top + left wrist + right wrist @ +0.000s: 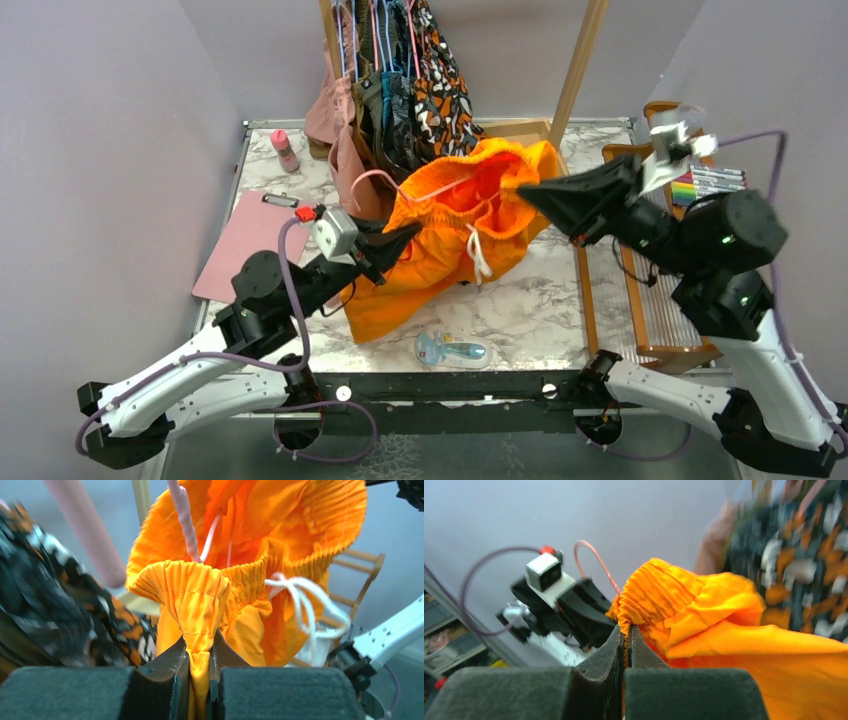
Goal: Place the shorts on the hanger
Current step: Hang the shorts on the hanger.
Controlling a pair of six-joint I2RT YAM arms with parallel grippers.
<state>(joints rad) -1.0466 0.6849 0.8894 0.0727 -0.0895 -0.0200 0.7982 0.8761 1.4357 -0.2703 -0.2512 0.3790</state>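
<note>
The bright orange shorts (455, 235) hang lifted over the marble table, stretched between both grippers, with the waistband opening (240, 555) spread wide. My left gripper (405, 236) is shut on the gathered waistband (197, 595) at the left side; fabric is pinched between its jaws (200, 647). At the right side, the right gripper (524, 192) is shut on the waistband edge (644, 590), pinching it (626, 630). The thin pink hanger (378, 177) pokes its hook out left of the shorts, and its wire (182, 515) runs down into the waist opening. A white drawstring (300, 600) dangles.
Patterned and pink garments (400, 90) hang on a rack at the back. A pink bottle (285, 150) and pink clipboard (250, 240) lie at left. A pale blue object (450, 350) sits near the front edge. A wooden rack (650, 300) and markers (715, 182) stand at right.
</note>
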